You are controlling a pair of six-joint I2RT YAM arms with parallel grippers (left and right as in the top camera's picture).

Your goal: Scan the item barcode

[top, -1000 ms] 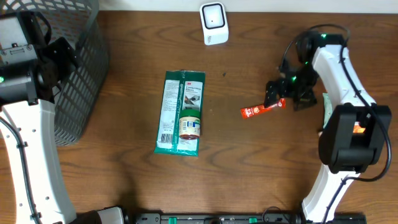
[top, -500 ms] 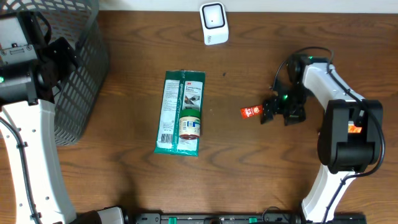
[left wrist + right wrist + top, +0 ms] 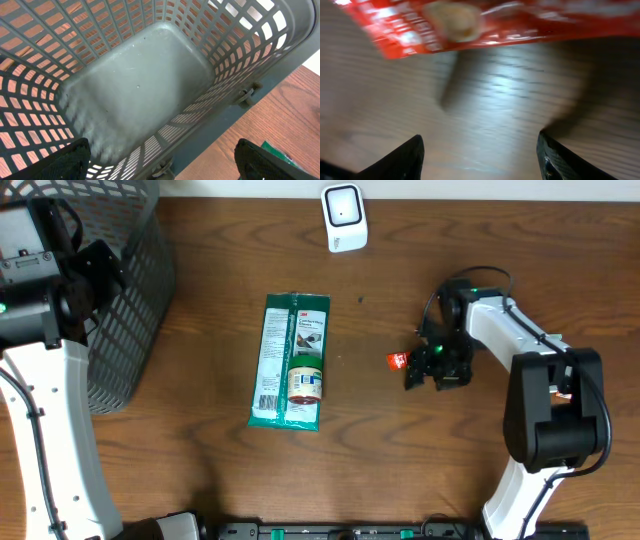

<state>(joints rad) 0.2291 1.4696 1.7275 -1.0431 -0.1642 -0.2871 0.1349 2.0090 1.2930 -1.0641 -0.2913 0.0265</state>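
A small red packet (image 3: 397, 361) lies flat on the wooden table right of centre; only its left end shows from overhead. My right gripper (image 3: 431, 370) hovers low over the rest of it. In the right wrist view the red packet (image 3: 495, 25) runs across the top, blurred, just beyond the fingertips. The right gripper (image 3: 480, 147) is open, with only bare wood between its fingers. The white barcode scanner (image 3: 344, 218) stands at the back edge. My left gripper (image 3: 162, 152) is open above the grey basket (image 3: 135, 85), holding nothing.
A long green package (image 3: 290, 345) lies in the middle of the table with a small jar (image 3: 306, 383) resting on it. The grey mesh basket (image 3: 130, 300) takes up the back left corner. A green item edge (image 3: 524, 350) sits beside the right arm.
The right gripper has moved left and down over the red packet, now covering most of it, and its jaws have narrowed somewhat. The left arm has not moved.
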